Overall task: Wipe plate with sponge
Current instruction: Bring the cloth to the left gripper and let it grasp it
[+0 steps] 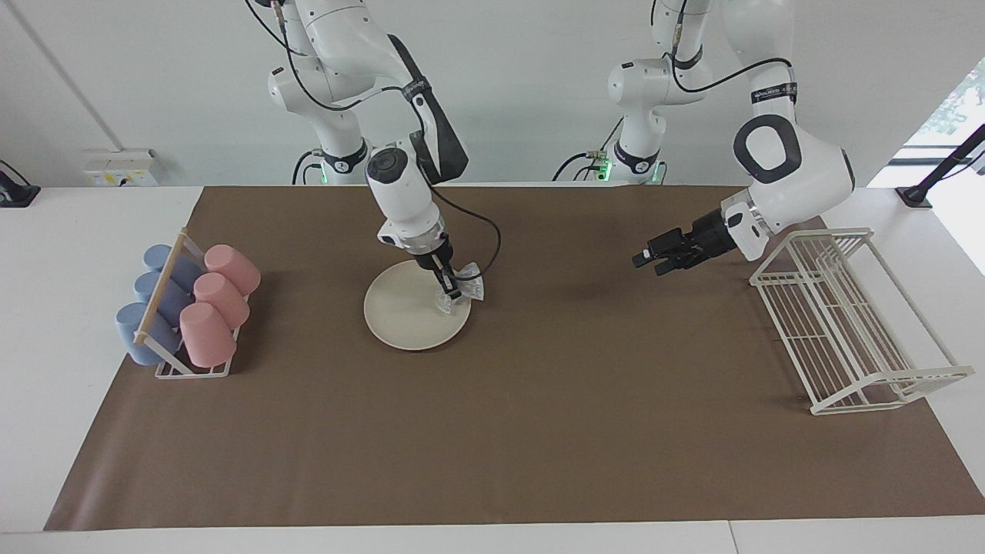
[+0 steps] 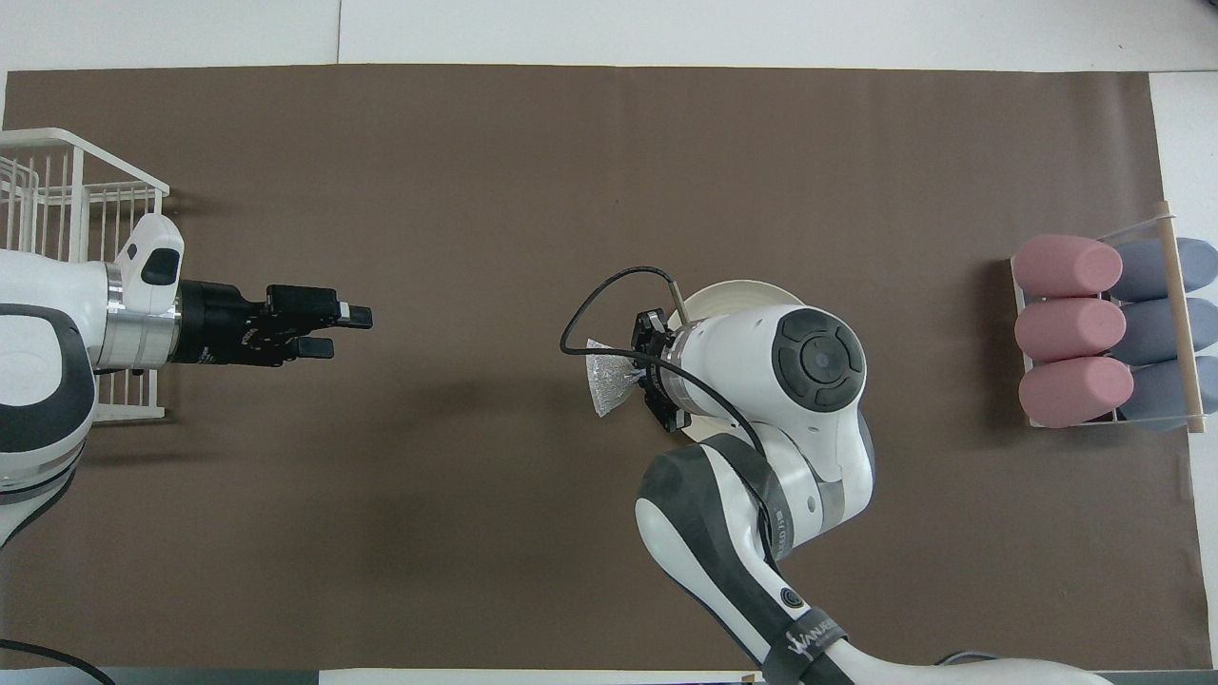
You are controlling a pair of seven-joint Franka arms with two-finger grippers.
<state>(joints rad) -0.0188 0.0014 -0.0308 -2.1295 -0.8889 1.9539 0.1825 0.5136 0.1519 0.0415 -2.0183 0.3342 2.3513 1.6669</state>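
The cream-white plate (image 1: 408, 317) lies on the brown mat (image 1: 539, 431) near the middle, mostly hidden under the right arm in the overhead view (image 2: 737, 290). My right gripper (image 1: 452, 291) points down and is shut on the silvery mesh sponge (image 1: 468, 285). It holds the sponge in the air beside the plate on the side toward the left arm's end. The sponge hangs over the mat and also shows in the overhead view (image 2: 609, 385). My left gripper (image 1: 648, 261) is open and empty. It waits in the air over the mat beside the wire rack.
A white wire dish rack (image 1: 843, 323) stands at the left arm's end of the table. A holder (image 1: 188, 369) (image 1: 150, 308) with pink cups (image 1: 219, 296) and blue cups lying on their sides stands at the right arm's end.
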